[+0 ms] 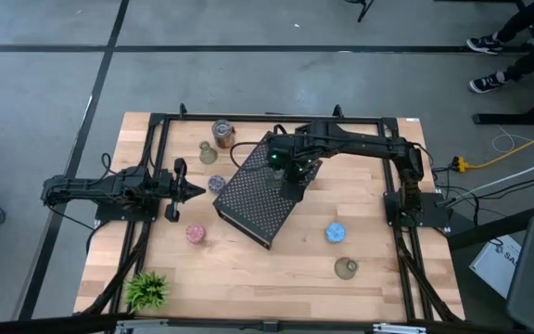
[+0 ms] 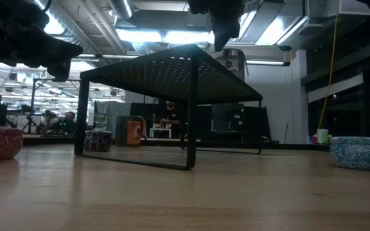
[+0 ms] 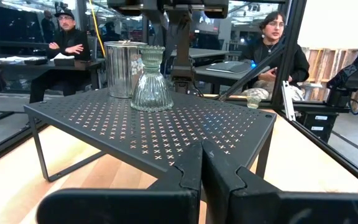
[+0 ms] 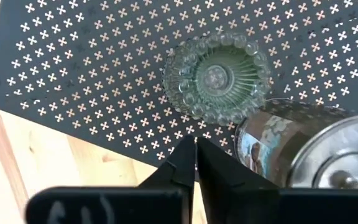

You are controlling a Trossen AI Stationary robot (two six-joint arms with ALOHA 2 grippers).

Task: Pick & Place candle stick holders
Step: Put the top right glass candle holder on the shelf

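On the black perforated shelf (image 3: 166,127) at mid-table stand a green glass candle stick holder (image 4: 216,78) and a silver can-like one (image 4: 309,146). My right gripper (image 4: 195,149) points down over the shelf, close beside these two, shut with nothing between its fingers. In the high view it hides the can-like one and part of the glass one. On the wood stand more holders: a silver-copper can (image 1: 222,133), an olive one (image 1: 208,153), a purple one (image 1: 216,183), a pink one (image 1: 196,234), a blue one (image 1: 336,232) and a second olive one (image 1: 346,268). My left gripper (image 1: 193,191) waits shut at the left.
A small green plant (image 1: 146,289) stands at the near left corner. The shelf (image 1: 258,199) lies askew across the table's middle, on thin legs with open space beneath. A black frame (image 1: 248,118) runs round the table's edges. People sit beyond the far side.
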